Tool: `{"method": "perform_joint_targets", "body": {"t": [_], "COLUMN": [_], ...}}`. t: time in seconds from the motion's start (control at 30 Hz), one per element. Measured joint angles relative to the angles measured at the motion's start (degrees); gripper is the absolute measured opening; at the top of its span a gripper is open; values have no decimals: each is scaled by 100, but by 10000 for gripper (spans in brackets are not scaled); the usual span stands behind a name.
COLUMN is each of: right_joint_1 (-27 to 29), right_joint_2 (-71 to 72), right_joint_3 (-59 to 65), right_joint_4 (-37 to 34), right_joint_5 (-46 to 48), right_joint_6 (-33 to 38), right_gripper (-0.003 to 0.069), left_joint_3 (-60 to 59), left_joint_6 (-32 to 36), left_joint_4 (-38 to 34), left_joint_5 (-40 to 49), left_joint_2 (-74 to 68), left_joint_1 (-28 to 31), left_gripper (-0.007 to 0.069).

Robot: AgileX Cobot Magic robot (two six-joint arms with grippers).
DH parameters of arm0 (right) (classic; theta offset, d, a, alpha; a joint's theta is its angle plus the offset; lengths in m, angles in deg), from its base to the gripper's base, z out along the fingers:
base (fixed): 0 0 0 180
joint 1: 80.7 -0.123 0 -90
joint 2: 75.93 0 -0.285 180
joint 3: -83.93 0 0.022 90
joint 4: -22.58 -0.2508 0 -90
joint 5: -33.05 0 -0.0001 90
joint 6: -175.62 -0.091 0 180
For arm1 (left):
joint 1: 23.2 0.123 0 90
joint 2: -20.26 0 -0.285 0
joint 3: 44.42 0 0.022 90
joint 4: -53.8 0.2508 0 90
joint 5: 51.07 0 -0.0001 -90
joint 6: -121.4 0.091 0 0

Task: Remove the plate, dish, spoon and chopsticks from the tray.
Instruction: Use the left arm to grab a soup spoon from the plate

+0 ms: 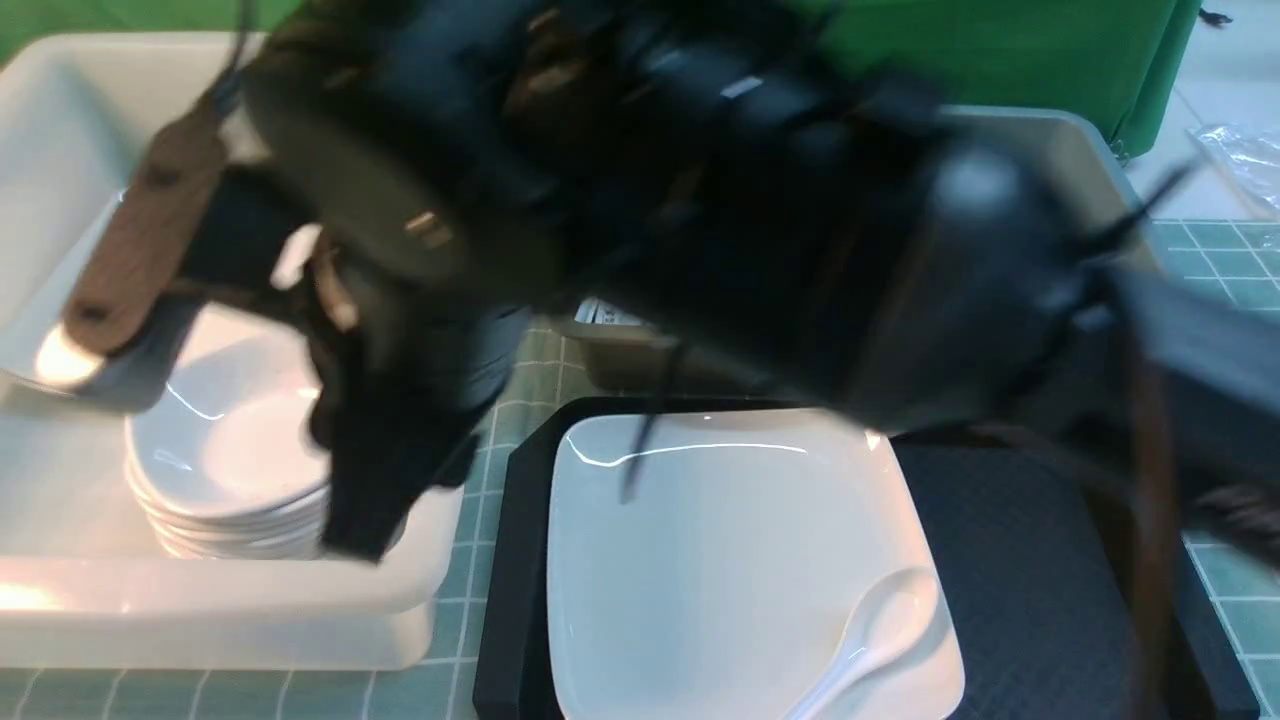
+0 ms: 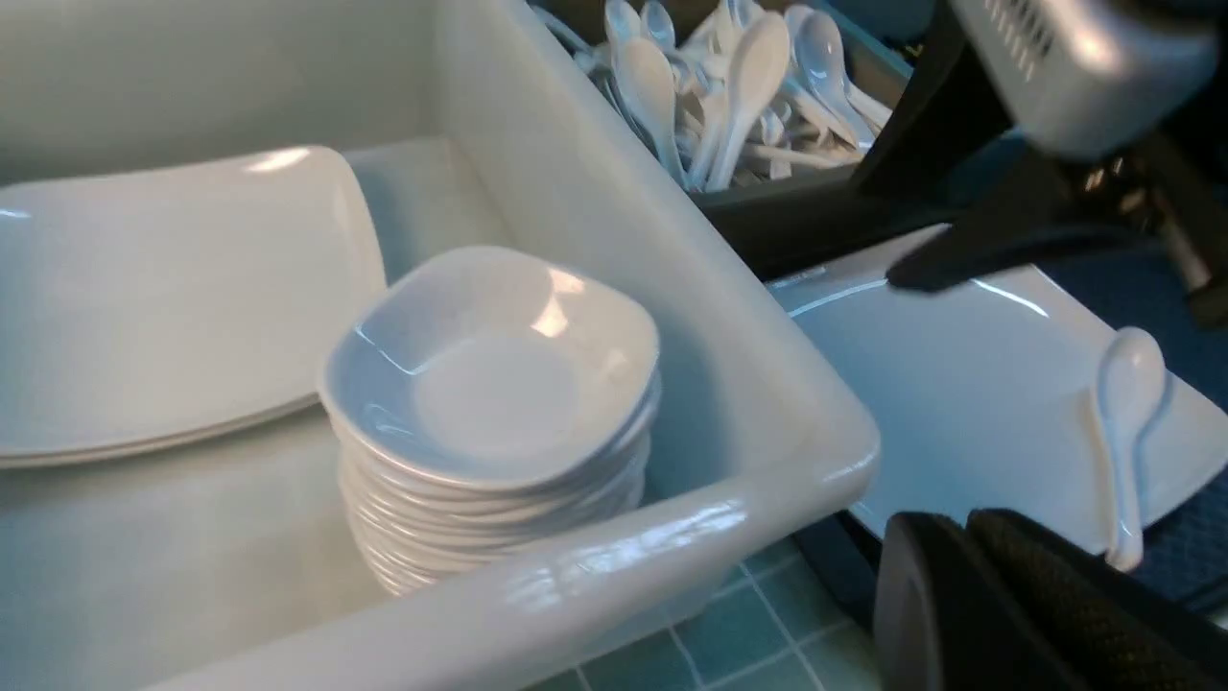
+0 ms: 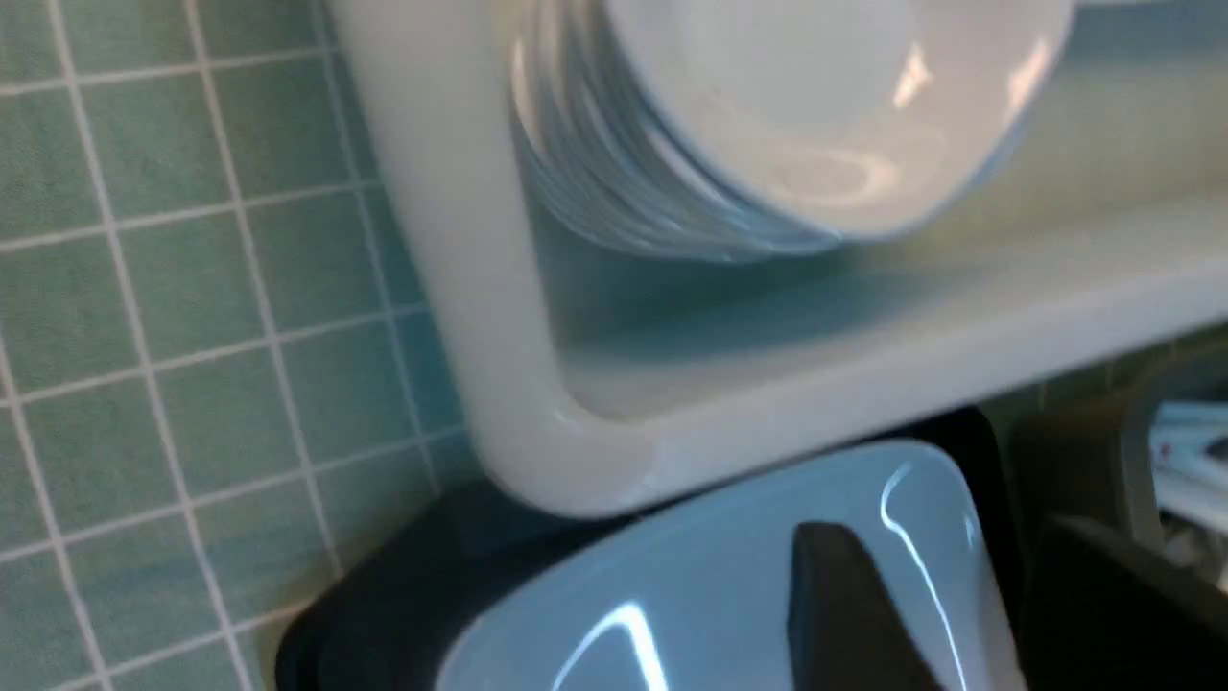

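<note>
Front view: we see the plate (image 1: 740, 540) lying on the tray (image 1: 1010, 570), with 1 spoon (image 1: 880, 630) on its near right corner. Left wrist view: the left gripper (image 2: 950, 526) is closed and empty. Right wrist view: the right gripper (image 3: 935, 537) has its fingers (image 3: 844, 614) apart above and to the left of the plate, holding nothing.

1 tray (image 1: 1020, 560) w/ 1 plate (image 1: 720, 560), 1 spoon (image 1: 880, 625); 1 white tub (image 1: 200, 600), 1 grey tub (image 1: 625, 360)

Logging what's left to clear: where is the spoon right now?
Front view: the spoon lies at the near-right corner of the plate, which sits on the tray.
</note>
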Motion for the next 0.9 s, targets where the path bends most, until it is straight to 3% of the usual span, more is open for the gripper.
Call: {"method": "perform_joint_targets", "body": {"t": [0.07, 0.17, 0.4, 0.63, 0.73, 0.9], "right_joint_1": [288, 652, 1869, 2428, 2541, 2569], "right_joint_2": [415, 939, 2479, 4035, 5080, 6346], "right_joint_3": [705, 1742, 4710, 6264, 6882, 7305], "right_joint_4": [21, 51, 98, 104, 104, 92], "right_joint_5": [-2, -14, -82, -446, -531, -728], "right_joint_6": [-489, -997, -1819, -2090, -2239, -2415], "right_gripper": [217, 199, 237, 237, 237, 237], "left_joint_3": [0, 0, 0, 33, 381, 1358], "left_joint_6": [63, 329, 1787, 2821, 3356, 3199], "left_joint_4": [-224, -482, -1665, -3029, -3407, -3045], "left_joint_5": [-116, -212, -767, -1608, -1838, -1854], "left_joint_2": [-414, -886, -2781, -4732, -6020, -7320], "left_joint_1": [0, 0, 0, -13, -361, -1509], "left_gripper": [17, 17, 17, 17, 17, 17]}}
